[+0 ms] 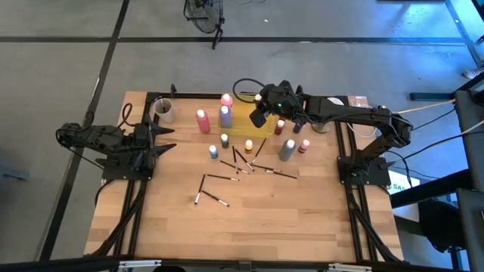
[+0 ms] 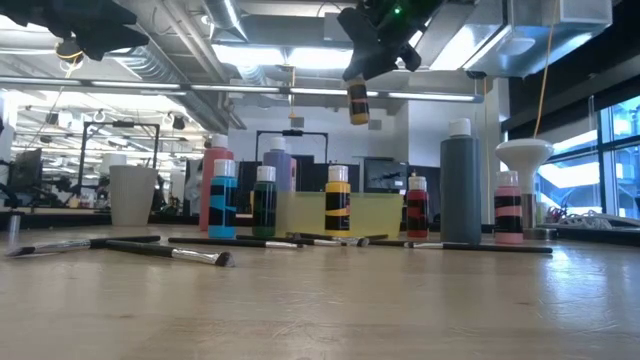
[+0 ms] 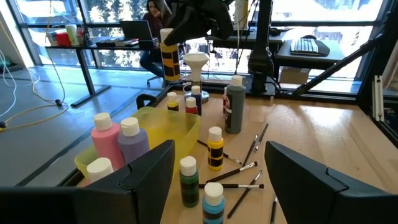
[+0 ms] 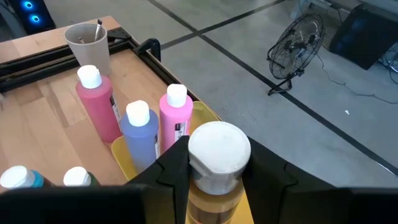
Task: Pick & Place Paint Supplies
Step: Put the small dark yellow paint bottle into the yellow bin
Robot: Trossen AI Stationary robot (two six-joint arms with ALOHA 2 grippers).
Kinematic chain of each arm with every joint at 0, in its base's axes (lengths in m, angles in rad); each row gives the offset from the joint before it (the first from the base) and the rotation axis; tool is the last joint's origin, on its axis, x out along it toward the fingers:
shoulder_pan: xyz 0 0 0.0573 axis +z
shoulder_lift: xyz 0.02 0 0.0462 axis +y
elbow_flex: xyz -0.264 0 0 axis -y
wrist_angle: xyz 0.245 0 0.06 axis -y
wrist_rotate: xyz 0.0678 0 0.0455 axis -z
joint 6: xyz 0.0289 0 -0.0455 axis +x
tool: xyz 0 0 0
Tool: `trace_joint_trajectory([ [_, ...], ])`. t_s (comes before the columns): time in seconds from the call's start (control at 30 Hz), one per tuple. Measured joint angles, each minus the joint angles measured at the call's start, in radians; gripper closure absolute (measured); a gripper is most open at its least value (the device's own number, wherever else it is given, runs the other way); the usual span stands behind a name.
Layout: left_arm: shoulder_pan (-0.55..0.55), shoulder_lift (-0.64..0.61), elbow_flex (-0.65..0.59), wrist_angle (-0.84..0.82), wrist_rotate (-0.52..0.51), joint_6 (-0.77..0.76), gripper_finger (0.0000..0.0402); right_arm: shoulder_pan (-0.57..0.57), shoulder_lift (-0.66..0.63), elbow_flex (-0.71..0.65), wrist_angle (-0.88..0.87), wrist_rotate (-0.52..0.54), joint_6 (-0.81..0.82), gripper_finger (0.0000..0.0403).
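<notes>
My right gripper (image 1: 259, 117) hangs high over the translucent yellow tray (image 1: 253, 127), shut on a small yellow paint bottle (image 2: 357, 103) with a white cap. On the table stand tall pink (image 1: 203, 121), purple (image 1: 224, 115) and grey (image 1: 286, 149) squeeze bottles. Around them are several small white-capped paint bottles (image 2: 338, 200). Thin dark brushes (image 1: 227, 170) lie flat at the table's middle. My left gripper (image 1: 162, 140) waits open at the table's left side, holding nothing. My right gripper pinches the small yellow bottle between its two fingers just under the white cap (image 4: 219, 149), at the bottle's top end. The fingers slant down from the table's right side. The bottle hangs nearly upright below them (image 3: 169, 59), cap up, lifted clear above the tray.
A pale cup (image 1: 162, 109) with a stick in it stands at the far left corner. A white funnel-shaped cup (image 2: 523, 155) stands at the right. The table's near half (image 1: 249, 227) is bare wood. A person sits at a desk in the room beyond.
</notes>
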Motion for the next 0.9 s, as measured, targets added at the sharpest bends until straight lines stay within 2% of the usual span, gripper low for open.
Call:
trace_joint_trajectory([
  [0.3,0.0,0.0,0.0,0.0,0.0,0.0,0.0155,0.0,0.004,-0.008,0.018,0.0,0.004,0.0288],
  [0.47,0.0,0.0,0.0,0.001,0.0,0.0,0.0155,-0.006,0.016,-0.115,0.192,-0.08,-0.017,0.0288],
  [0.6,0.0,0.0,0.0,0.001,0.0,0.0,0.0155,-0.026,0.016,-0.23,0.33,-0.084,-0.014,0.0288],
  [0.73,0.0,0.0,0.0,0.001,0.0,0.0,0.0155,-0.051,0.016,-0.357,0.555,-0.136,-0.011,0.0288],
  [0.9,0.0,0.0,0.0,0.001,0.0,0.0,0.0155,-0.062,0.016,-0.485,0.759,-0.144,-0.008,0.0288],
])
